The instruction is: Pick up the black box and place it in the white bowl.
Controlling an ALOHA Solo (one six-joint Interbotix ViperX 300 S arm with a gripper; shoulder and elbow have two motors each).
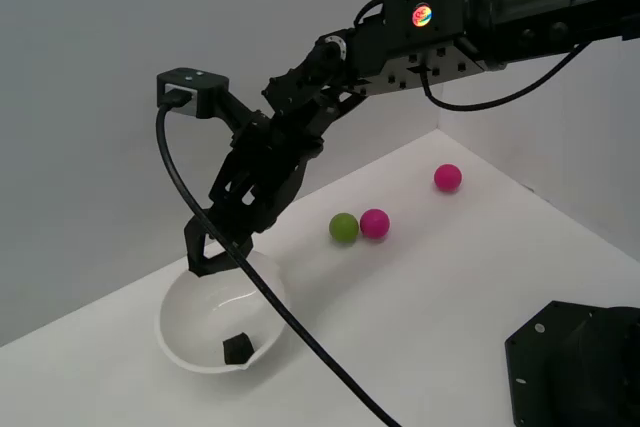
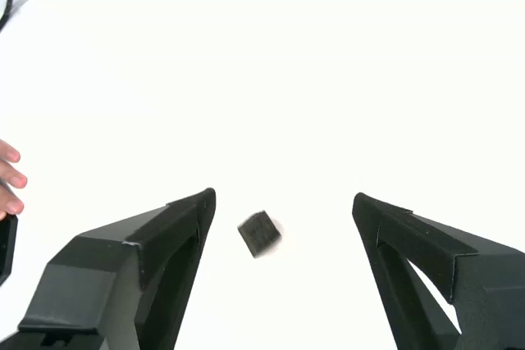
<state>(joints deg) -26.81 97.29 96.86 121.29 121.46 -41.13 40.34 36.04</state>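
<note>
The black box, a tiny matte cube, lies inside the white bowl near its front wall. The bowl stands on the white table at the exterior view's left, with a small notch in its front rim. My gripper is open and empty, its fingertips just above the bowl's back rim. In the wrist view the box shows slightly blurred between and below the spread fingers of the gripper, apart from both. The bowl's surface there is washed out to plain white.
A green ball and a pink ball touch each other behind the bowl; another pink ball lies farther back. The black base block sits at the front right. A black cable hangs past the bowl. Human fingertips show at the wrist view's edge.
</note>
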